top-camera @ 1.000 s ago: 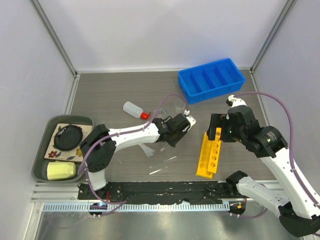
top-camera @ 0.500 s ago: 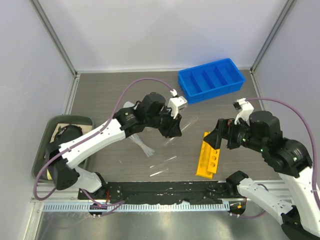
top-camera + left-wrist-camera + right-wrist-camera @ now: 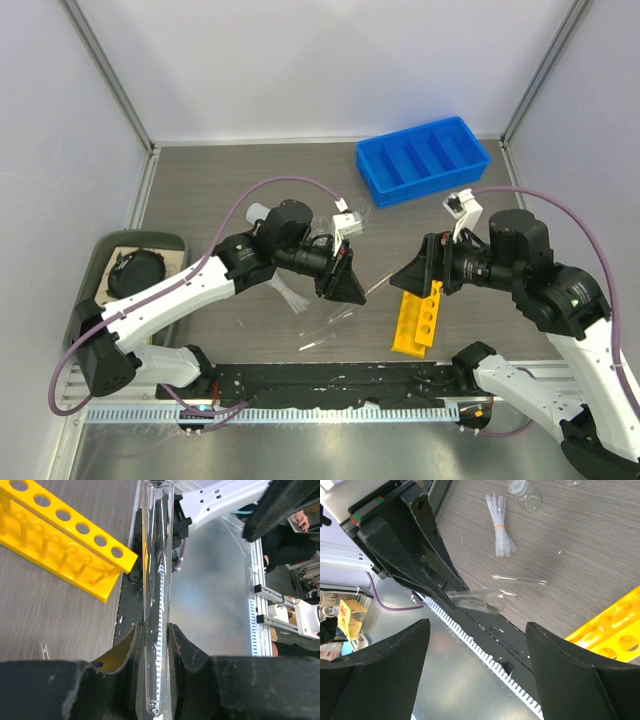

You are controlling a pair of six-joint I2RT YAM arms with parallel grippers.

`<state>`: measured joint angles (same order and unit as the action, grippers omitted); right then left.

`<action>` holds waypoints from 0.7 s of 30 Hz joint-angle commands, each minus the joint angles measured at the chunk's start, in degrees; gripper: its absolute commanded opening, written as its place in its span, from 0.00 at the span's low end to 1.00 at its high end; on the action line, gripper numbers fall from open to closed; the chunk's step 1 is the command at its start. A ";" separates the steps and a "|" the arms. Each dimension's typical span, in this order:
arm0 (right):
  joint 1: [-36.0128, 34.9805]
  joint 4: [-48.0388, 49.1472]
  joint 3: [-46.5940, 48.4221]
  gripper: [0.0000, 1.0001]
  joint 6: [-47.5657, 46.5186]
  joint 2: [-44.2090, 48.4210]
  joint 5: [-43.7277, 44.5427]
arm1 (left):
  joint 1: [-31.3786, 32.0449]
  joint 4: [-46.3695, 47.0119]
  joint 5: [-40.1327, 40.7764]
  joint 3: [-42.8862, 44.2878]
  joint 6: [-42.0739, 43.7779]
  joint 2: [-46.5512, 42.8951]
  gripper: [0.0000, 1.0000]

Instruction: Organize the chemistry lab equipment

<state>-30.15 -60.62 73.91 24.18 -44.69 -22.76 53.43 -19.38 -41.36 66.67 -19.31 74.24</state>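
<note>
My left gripper [image 3: 345, 277] is shut on a clear glass tube [image 3: 374, 286] and holds it above the table. In the left wrist view the tube [image 3: 156, 580] runs straight out from between the fingers [image 3: 190, 655]. My right gripper [image 3: 413, 276] is open and empty, facing the tube's free end, just left of the yellow holed rack [image 3: 420, 315]. In the right wrist view the tube [image 3: 480, 600] lies between and beyond my open fingers [image 3: 580, 665]. The blue compartmented bin [image 3: 423, 160] stands at the back right. The white squeeze bottle [image 3: 257, 212] is mostly hidden behind the left arm.
A bundle of pipettes [image 3: 290, 297] and two thin loose tubes [image 3: 325, 320] lie on the table under the left arm. Small glass vessels [image 3: 527, 495] show in the right wrist view. A dark green tray [image 3: 85, 320] sits at the left edge.
My left gripper has lifted the tube off the table and swung it toward the near side and the right arm. My right gripper has moved left toward the tube, still open.
</note>
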 commanded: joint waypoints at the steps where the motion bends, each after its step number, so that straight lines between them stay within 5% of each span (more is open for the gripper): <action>1: -0.08 6.21 -0.34 0.81 -0.01 -1.89 -3.42 | -0.87 6.54 -6.18 -1.81 -2.22 -2.61 0.03; 7: 0.01 8.06 -0.78 0.63 0.16 -3.39 -5.01 | -2.36 10.23 -9.52 -4.00 -4.33 -3.22 0.02; 21: -0.08 10.43 -3.16 0.54 0.51 -4.27 -6.59 | -4.83 19.11 -15.06 -7.17 -9.52 -2.69 0.00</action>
<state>-30.15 -53.58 70.76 24.40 -48.53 -28.01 48.75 -5.41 -53.10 59.72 -26.87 72.38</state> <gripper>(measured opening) 0.545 0.244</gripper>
